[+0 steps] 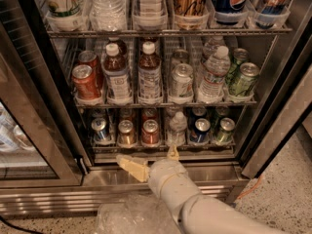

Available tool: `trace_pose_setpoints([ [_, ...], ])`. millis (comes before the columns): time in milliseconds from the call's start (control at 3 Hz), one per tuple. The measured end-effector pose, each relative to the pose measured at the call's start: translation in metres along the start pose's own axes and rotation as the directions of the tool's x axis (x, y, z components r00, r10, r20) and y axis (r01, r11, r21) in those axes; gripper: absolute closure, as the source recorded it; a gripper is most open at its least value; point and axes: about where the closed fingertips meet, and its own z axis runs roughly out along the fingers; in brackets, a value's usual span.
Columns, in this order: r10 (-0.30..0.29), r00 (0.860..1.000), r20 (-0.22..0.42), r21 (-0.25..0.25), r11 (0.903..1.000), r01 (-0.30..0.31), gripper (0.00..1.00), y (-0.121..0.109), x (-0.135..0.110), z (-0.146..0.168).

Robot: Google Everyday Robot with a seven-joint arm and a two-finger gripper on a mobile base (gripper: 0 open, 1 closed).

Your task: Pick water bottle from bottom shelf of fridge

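Gripper (pixel 146 156) open wide, empty, below shelf (pixel 108 147) front; water bottle (pixel 177 128) just beyond, slightly right; spread probably to straddle it.

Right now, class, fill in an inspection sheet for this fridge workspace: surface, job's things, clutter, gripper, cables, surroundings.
Surface: bottom shelf, the lowest wire rack, holds drinks in lanes.
Job's things: water bottle stands upright on that shelf; the fridge is open.
Clutter: a red can on the bottle's left and a blue can on its right, both close beside it.
Gripper: gripper open, low in front of the shelf edge, not touching the bottle.
Cables: orange cable on the floor by the fridge's right corner.
Surroundings: speckled floor; crumpled clear plastic under the arm.
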Motion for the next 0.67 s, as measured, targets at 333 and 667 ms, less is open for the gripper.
trace_pose_setpoints([
  [333,-0.077,0.996,0.042,0.039,0.9964,0.075,0.00,0.002,0.017,0.018],
  [667,-0.066,0.991,0.112,0.207,0.9774,0.042,0.00,-0.046,0.023,0.026],
])
